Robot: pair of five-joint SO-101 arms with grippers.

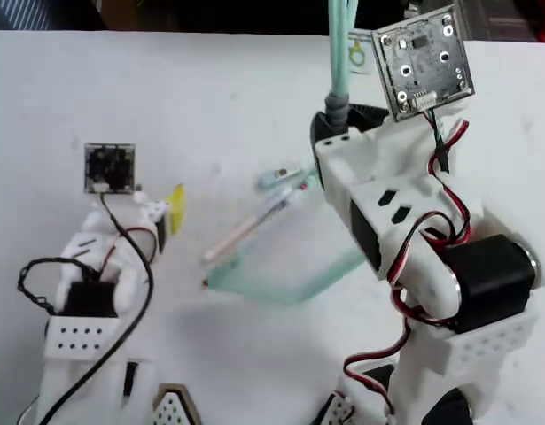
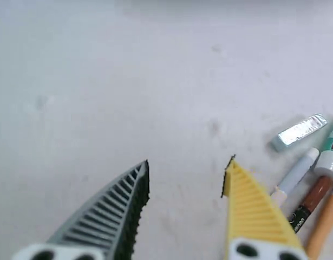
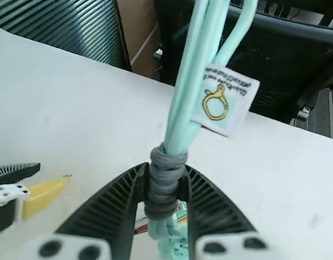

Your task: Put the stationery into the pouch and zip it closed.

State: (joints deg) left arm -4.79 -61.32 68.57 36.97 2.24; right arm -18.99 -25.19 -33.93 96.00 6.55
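Fig. Both arms at the table (image 1: pixel 166 88), seen from my remote station; all places are given relative to the pouch.

(a) The pouch (image 1: pixel 290 274) is translucent mint and lies on the table between the two arms. Its mint cord (image 1: pixel 341 53) rises from the end nearest the right arm.

(b) The right pincer (image 3: pixel 165 169) is clenched on the grey binding (image 3: pixel 165 181) that wraps the cord, directly above the pouch's far end. A white tag (image 3: pixel 224 100) hangs from the cord just above the binding.

(c) The stationery lies at the pouch's edge on the side facing the left arm. It comprises a cluster of pens (image 1: pixel 247 232), a brown marker (image 2: pixel 312 199) and a small foil-wrapped piece (image 2: pixel 299 131). I cannot tell whether any of it is already inside the pouch.

(d) The left pincer (image 2: pixel 188 165) is released, with its grey finger (image 2: pixel 123 206) and yellow finger (image 2: pixel 253 211) spread apart. It hovers over bare table beside the stationery, on the side away from the pouch, and touches none of it.
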